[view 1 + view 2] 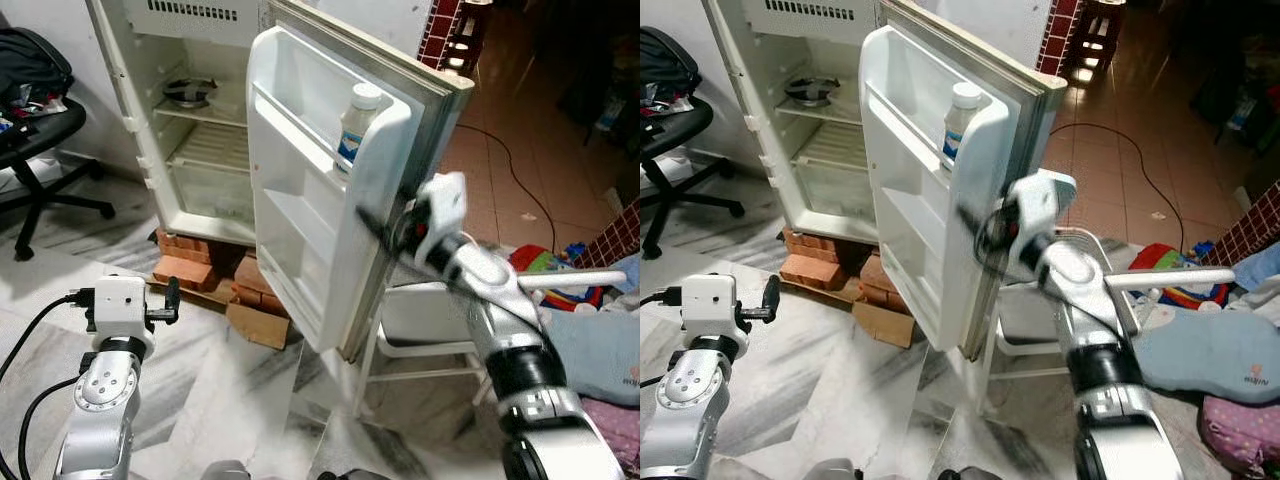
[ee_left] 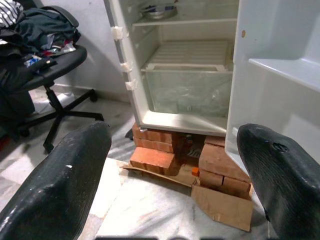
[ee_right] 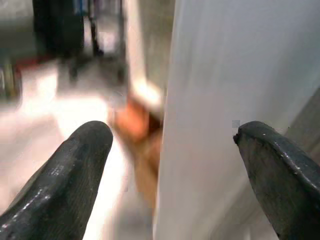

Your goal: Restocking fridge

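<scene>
The right gripper (image 1: 375,222) is raised at the outer edge of the open fridge door (image 1: 300,215), its two black fingers (image 3: 75,175) spread apart with the door's white edge between them and nothing clasped; the picture is blurred there, so I cannot tell whether a finger touches the door. The left gripper (image 1: 172,300) is held low on the near left, over the marble floor (image 1: 840,370), its two fingers (image 2: 65,185) likewise released and empty, pointing toward the fridge (image 1: 200,110). One bottle (image 1: 355,122), white with a blue label and a white cap, stands upright in the door's top shelf, just above and left of the right gripper and well apart from the left one. One metal bowl (image 1: 190,90) sits on the fridge's upper shelf, far and left. The fridge rests on a few red bricks (image 1: 185,270), with a piece of cardboard (image 1: 258,325) on the floor in front of them. One black office chair (image 1: 30,150) stands at the far left. One white folding chair stands behind the door on the right.
</scene>
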Controlling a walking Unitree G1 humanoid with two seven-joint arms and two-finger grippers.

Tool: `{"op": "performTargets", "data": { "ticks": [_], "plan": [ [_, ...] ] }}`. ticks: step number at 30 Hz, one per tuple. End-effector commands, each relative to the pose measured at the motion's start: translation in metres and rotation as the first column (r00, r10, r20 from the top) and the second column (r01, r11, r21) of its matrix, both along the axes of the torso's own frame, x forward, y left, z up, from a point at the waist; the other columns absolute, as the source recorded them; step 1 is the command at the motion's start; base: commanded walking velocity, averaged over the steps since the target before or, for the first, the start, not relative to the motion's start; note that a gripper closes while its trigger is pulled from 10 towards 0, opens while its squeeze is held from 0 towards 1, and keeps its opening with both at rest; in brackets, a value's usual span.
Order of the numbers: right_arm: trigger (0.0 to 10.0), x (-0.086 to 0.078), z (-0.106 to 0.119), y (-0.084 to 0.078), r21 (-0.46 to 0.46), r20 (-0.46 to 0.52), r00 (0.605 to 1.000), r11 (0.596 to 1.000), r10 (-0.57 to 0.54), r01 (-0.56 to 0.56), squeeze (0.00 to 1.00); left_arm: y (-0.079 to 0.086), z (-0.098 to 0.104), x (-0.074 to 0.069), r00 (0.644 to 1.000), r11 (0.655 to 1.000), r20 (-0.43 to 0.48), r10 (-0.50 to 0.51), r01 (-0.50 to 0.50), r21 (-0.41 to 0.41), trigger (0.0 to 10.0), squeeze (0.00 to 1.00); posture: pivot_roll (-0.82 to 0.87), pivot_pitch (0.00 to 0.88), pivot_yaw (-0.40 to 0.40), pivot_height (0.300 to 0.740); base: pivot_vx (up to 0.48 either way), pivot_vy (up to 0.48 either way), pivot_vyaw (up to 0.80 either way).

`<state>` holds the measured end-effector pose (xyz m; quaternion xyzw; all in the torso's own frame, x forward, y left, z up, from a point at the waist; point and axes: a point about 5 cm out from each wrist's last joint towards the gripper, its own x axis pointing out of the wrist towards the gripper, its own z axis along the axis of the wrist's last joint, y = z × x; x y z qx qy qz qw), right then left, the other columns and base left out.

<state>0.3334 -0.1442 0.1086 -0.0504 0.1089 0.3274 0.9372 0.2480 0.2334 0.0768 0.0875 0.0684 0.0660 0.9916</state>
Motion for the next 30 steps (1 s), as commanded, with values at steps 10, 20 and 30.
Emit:
{"op": "performTargets", "data": {
  "ticks": [10, 20, 30],
  "plan": [
    [10.0, 0.046, 0.049, -0.045, -0.119, 0.187, 0.914, 0.915, -0.361, 0.386, 0.0, -0.003, 0.006, 0.005, 1.0, 1.0, 0.008, -0.021, 0.021, 0.005, 10.0, 0.0, 0.17, 0.046, -0.08, 0.74, 0.0, 0.0, 0.0],
    [10.0, 0.056, 0.08, -0.032, -0.031, 0.209, 0.947, 0.966, -0.243, 0.255, 0.0, 0.0, 0.007, 0.004, 1.0, 1.0, 0.007, -0.009, 0.009, 0.009, 10.0, 0.0, 0.18, 0.038, -0.085, 0.74, 0.0, 0.0, 0.0],
    [10.0, 0.051, 0.071, -0.047, -0.14, 0.224, 0.94, 0.946, -0.257, 0.291, 0.0, -0.003, 0.007, 0.008, 1.0, 1.0, 0.004, -0.018, 0.018, 0.008, 10.0, 0.0, 0.18, 0.027, -0.08, 0.74, 0.0, 0.0, 0.0]
  ]
}}
